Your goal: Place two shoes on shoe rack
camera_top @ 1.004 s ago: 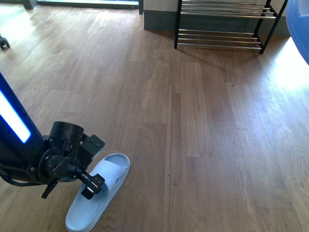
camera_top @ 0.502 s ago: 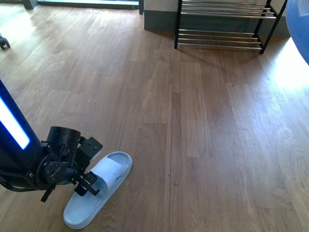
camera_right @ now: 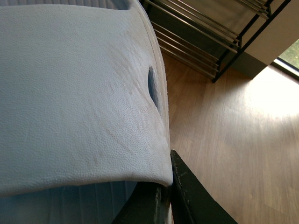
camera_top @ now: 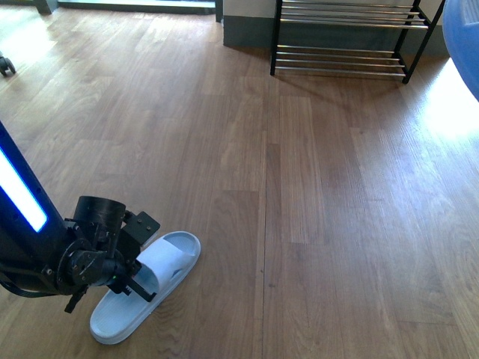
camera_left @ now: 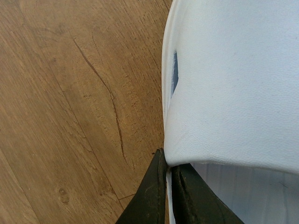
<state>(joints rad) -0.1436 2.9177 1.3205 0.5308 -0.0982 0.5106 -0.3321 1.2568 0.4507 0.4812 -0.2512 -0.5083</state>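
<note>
We look over a wide floor (camera_top: 314,187) of warm brown wood planks whose seams run away from us toward 12 o'clock. A bright patch of sunlight (camera_top: 453,105) washes the boards at 2 o'clock. A grey wall base (camera_top: 247,31) closes the room at 12 o'clock, and a small dark wheel (camera_top: 6,66) sits at the edge at 10 o'clock.

The shoe rack (camera_top: 337,52) stands on the floor at 1 o'clock against that far wall, well apart from both arms. Only its lower silver bars and black posts are in view.

At 7 o'clock the left gripper (camera_left: 167,163) has its dark fingers pressed together on the side edge of the strap of a pale blue slide (camera_top: 179,250). The slide is low over the planks with its toe pointing toward 1 o'clock. We cannot tell whether its sole touches the wood, which shows fine cracks along the grain close up.

The right gripper (camera_right: 166,179) pinches the strap edge of a second slide (camera_right: 70,93) in the same way. That slide is held high at 2 o'clock, with the rack beyond it.
</note>
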